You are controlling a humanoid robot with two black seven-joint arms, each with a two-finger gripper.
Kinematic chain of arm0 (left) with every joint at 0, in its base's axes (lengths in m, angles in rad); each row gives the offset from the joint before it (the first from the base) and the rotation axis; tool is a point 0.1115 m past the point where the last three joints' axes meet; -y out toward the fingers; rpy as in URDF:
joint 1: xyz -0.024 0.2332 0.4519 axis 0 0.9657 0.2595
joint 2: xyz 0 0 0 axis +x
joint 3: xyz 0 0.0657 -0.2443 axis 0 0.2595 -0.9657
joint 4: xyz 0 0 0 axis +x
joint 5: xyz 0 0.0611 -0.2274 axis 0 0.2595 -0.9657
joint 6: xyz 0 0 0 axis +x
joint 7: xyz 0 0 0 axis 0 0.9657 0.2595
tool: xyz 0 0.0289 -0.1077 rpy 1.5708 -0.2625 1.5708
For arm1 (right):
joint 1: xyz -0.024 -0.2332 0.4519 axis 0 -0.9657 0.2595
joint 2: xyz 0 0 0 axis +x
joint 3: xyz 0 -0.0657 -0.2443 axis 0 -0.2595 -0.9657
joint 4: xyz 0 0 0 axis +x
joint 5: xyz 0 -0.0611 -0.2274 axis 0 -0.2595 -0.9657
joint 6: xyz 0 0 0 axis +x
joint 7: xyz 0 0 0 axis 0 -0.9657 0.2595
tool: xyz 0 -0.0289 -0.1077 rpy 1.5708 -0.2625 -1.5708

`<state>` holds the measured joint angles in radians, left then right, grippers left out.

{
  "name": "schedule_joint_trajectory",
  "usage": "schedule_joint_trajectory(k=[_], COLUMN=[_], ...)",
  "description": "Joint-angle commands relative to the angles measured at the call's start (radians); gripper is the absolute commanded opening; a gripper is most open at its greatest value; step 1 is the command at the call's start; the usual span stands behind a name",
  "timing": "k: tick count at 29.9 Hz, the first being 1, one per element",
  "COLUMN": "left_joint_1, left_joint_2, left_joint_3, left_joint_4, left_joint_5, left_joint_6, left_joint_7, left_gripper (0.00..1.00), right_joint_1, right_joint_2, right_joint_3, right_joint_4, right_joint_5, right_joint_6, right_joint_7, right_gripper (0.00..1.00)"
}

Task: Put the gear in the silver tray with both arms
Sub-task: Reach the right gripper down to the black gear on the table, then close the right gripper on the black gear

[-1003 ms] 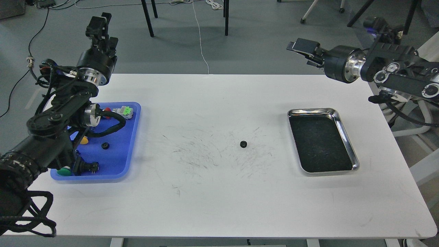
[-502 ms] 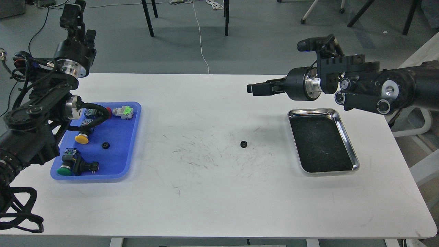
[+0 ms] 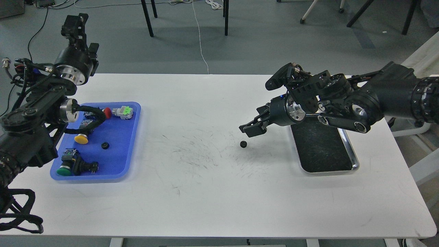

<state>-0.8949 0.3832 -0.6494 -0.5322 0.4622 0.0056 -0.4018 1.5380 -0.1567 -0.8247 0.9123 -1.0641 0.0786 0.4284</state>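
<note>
1. Right gripper hangs just above the table, its two fingers spread apart and empty, tips pointing down and left.
2. Just below and left of those fingertips, a small black gear lies alone on the scuffed white surface, apart from the fingers.
3. Right of the gear, the silver tray sits on the table with a dark scratched floor; the right arm's wrist crosses over its far end.
4. On the table's left side, a blue tray holds a second small gear, a yellow button, a green button unit, a red-capped part and a green-and-white connector.
5. Farther back on the left, the left gripper is raised beyond the table's far edge, pointing away; I cannot tell whether its fingers are apart or together.
</note>
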Motion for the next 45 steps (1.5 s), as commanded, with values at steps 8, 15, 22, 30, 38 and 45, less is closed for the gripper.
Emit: schedule_joint_trajectory(k=[8,15,22,30,38,45], left_joint_1=[-0.012,-0.010,-0.010,-0.009,-0.009,-0.007], left_joint_2=[-0.003,0.000,0.000,0.003,0.008,0.020], left_joint_3=[0.001,0.001,-0.009,-0.006,-0.007,-0.006], left_joint_4=[0.017,0.023,0.023,0.023,0.023,0.023], left_joint_5=[0.000,0.000,-0.007,-0.037,-0.039,-0.039], left_joint_6=[-0.004,-0.007,-0.007,-0.006,-0.006,-0.006], left_joint_7=[0.000,0.000,0.000,0.001,0.001,0.000], left_gripper=[0.98,0.98,0.98,0.98,0.98,0.98], right_joint_1=[-0.061,-0.111,-0.159,-0.168,-0.174,-0.190], right_joint_2=[0.157,0.157,0.157,0.157,0.157,0.157], right_joint_3=[-0.043,-0.073,-0.073,-0.073,-0.073,-0.073], right_joint_4=[-0.092,-0.144,-0.190,-0.201,-0.204,-0.219], right_joint_5=[-0.017,-0.017,-0.017,-0.017,-0.017,-0.017], right_joint_6=[-0.005,-0.005,-0.005,-0.007,-0.007,-0.007], right_joint_7=[0.003,0.003,0.003,0.001,0.003,0.003], right_gripper=[0.81,0.73,0.73,0.69,0.54,0.45])
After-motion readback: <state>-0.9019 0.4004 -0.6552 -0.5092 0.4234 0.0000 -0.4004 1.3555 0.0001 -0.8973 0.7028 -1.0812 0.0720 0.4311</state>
